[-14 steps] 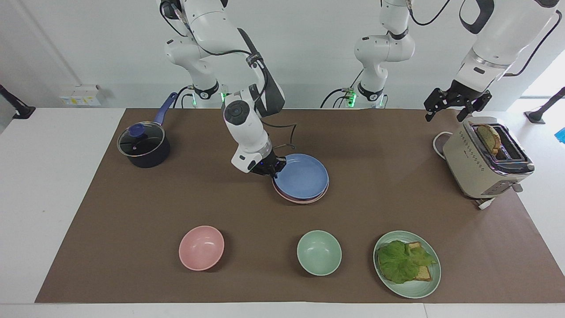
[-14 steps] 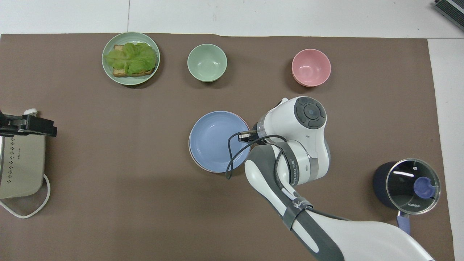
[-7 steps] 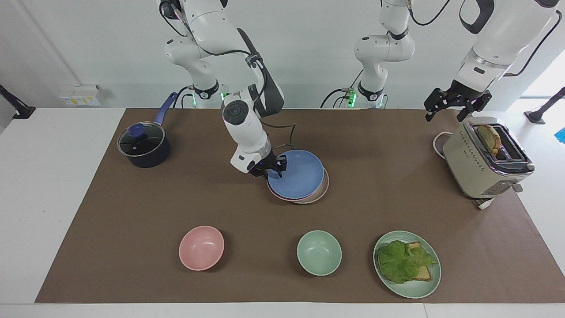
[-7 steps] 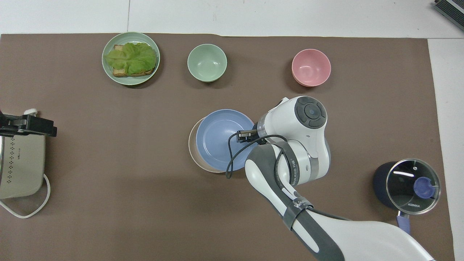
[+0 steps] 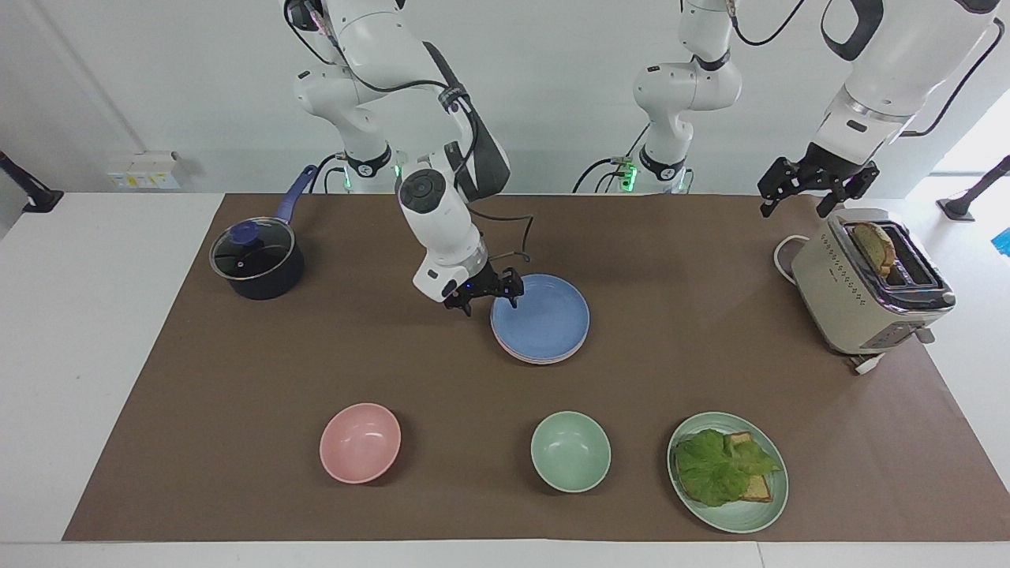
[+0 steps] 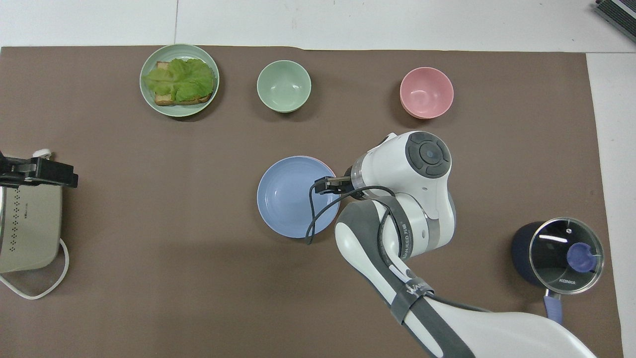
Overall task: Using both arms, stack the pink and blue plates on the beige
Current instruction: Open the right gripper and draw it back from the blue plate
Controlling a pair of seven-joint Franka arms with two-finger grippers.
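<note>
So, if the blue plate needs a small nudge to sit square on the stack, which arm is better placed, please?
Probably the right: the right gripper hangs open at the blue plate's rim. The left gripper waits open over the toaster, well away from the stack.

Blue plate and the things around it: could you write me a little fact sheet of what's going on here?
blue plate: top of a stack in the middle of the mat
pink plate: only its rim shows under the blue one
beige plate: hidden, cannot tell
right gripper: open, raised at the blue plate's rim, holding nothing
left gripper: open, waiting above the toaster
pink bowl: apart, farther from the robots
</note>
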